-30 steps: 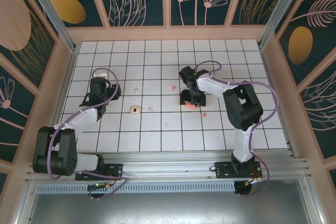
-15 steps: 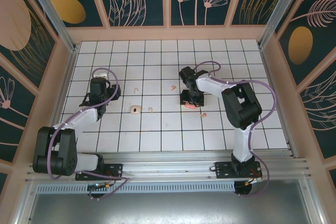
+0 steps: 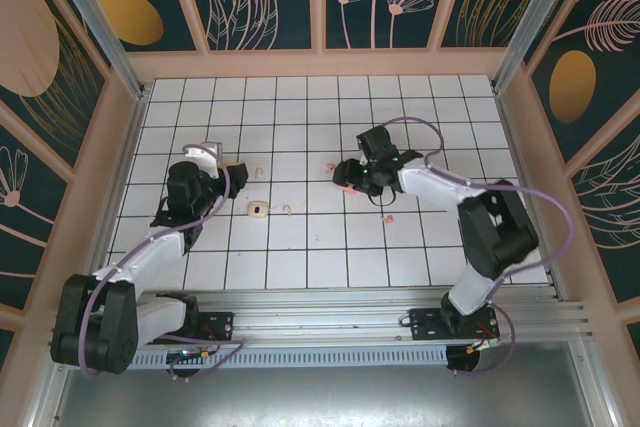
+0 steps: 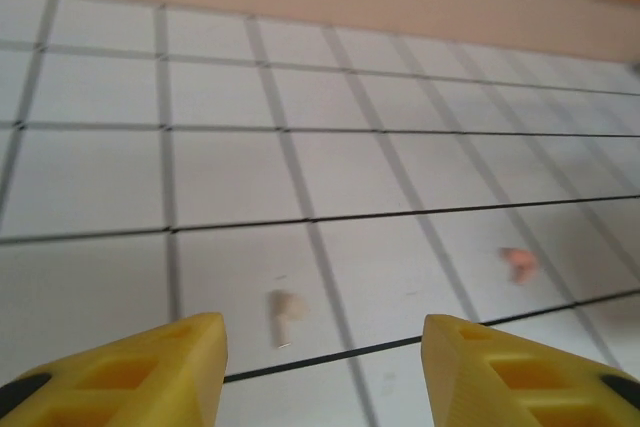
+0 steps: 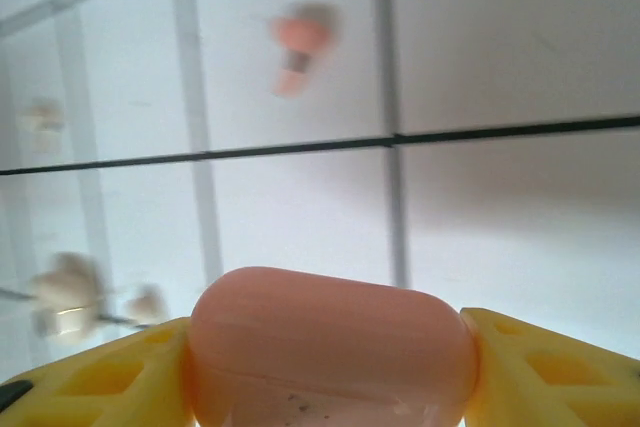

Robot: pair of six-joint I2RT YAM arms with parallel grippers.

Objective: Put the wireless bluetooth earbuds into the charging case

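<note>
My right gripper [image 5: 328, 362] is shut on a salmon-pink charging case [image 5: 330, 342], gripped by its two ends; from above the case [image 3: 349, 185] sits at that gripper [image 3: 346, 180] near the table's middle. A pink earbud [image 5: 298, 39] lies on the tiles beyond it, and another pink earbud [image 3: 390, 217] lies nearer the arm bases. My left gripper [image 4: 320, 347] is open, with a pale beige earbud [image 4: 283, 313] on the tile just ahead between its fingers [image 4: 160, 367]. In the top view that gripper [image 3: 238, 169] is just left of this bud [image 3: 260, 171].
A beige case [image 3: 258, 209] lies open on the tiles with another beige earbud [image 3: 287, 210] next to it. The white tiled table [image 3: 300, 257] is ringed by wooden walls [image 3: 320, 62]. The pink bud [image 4: 519, 262] lies to the right of the left gripper.
The left gripper moved right, up to the beige earbud. The right gripper shifted up and left with the pink case, and its elbow swung out to the right.
</note>
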